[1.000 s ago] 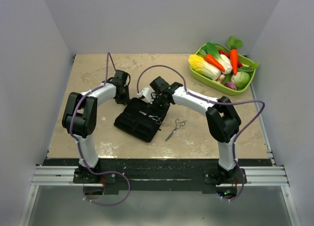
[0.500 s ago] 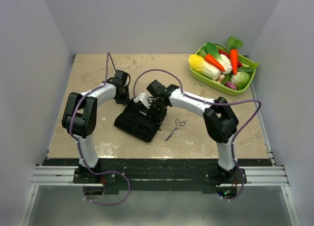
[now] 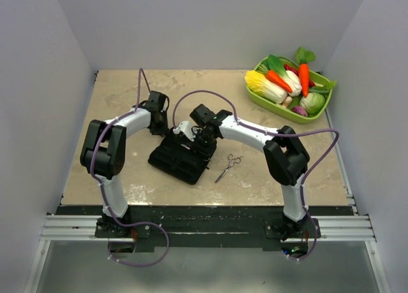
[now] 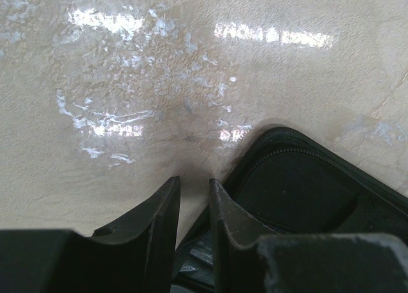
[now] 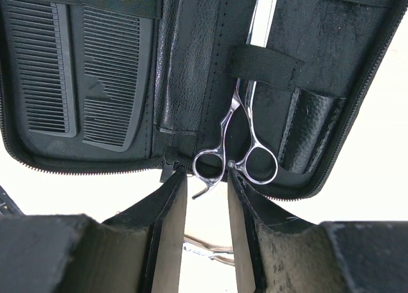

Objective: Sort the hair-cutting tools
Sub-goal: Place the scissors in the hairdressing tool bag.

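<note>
On the table [image 3: 127,89] an open black folding case [image 3: 172,159] lies flat between the 2 arms, near the middle of the surface. Its left half, as the right wrist camera sees it, holds 2 black combs side by side with teeth showing: 1 comb [image 5: 44,70] towards the outer edge and the other comb [image 5: 111,76] next to the spine. In the right half, 1 pair of silver scissors [image 5: 229,164] sits with its blades running up under an elastic strap [image 5: 264,67] and its 2 ring handles down by the zip edge.

The right end effector [image 5: 207,181] hangs right at that edge with its fingers narrowly apart. The small finger rest of the scissors pokes into the gap, but neither finger appears to press on it, and the rings lie just beyond the tips.

A 2nd pair of scissors [image 3: 228,167] lies loose on the table just to the right of the case, blades nearly closed and handles towards the far side.

The left end effector [image 4: 193,185] is low at the case's far left corner, its fingers close together with a thin strip of table showing between the tips. The rim of the case runs in beneath them, and I cannot tell whether it is pinched.

A green tray [image 3: 271,105] of toy vegetables [image 3: 280,83] stands in the far right corner, well apart from the case.
</note>
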Motion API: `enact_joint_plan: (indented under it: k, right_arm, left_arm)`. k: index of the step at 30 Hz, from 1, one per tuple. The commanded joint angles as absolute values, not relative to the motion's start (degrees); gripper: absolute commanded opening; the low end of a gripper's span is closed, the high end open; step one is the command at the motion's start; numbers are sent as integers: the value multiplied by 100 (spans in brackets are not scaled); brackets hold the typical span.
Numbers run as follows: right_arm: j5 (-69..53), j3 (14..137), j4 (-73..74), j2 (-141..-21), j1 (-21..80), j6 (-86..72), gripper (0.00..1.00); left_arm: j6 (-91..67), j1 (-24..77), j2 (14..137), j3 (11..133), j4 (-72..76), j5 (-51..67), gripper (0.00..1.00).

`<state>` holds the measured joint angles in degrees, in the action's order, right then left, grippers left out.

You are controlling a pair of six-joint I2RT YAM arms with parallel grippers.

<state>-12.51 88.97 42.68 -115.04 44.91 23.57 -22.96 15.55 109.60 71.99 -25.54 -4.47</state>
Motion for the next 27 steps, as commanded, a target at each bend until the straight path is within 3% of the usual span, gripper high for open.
enact_joint_plan:
  k: [1, 27]
  right_arm:
    - [-1169, 9062, 4289, -11619, 4447, 2487, 35]
    - [-1204, 9290, 4201, -12102, 4236, 2470, 34]
  left_arm:
    - [-2329, 1635, 10811, 7093, -2742, -246, 30]
    - [-2320, 1626, 11030, 7154, -2742, -229, 30]
